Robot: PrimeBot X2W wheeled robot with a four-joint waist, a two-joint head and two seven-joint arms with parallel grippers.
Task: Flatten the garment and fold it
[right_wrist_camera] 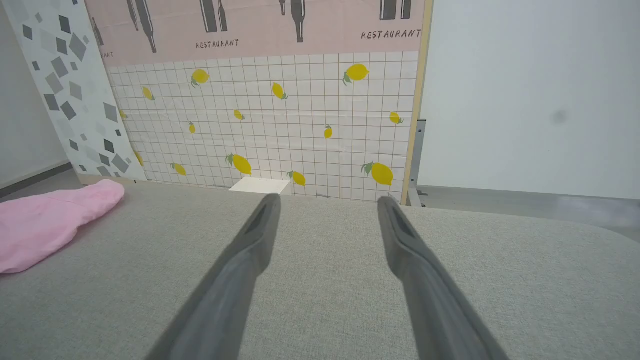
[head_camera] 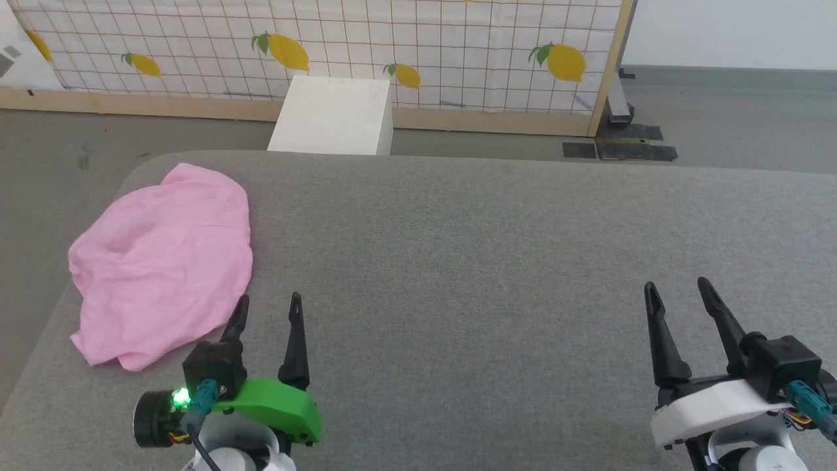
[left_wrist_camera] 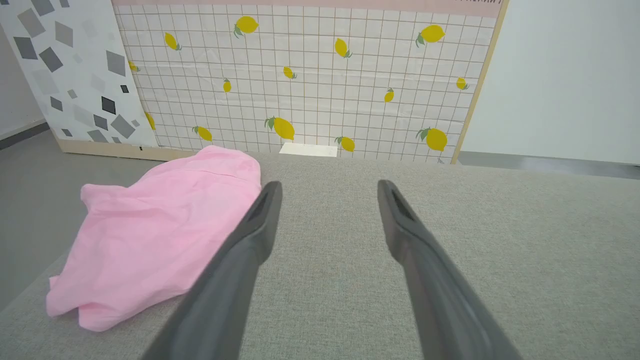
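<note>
Right wrist view, "RESTAURANT" panel [right_wrist_camera: 340, 27], pink garment [right_wrist_camera: 50, 222]

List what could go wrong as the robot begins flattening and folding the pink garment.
1. The garment lies crumpled at the left edge of the grey table; a tug outward may drag it off.
2. Its layers are bunched, so the open left gripper beside it might pinch several at once.
3. The open right gripper sits far across the table; a long reach may leave the cloth unevenly spread.
</note>
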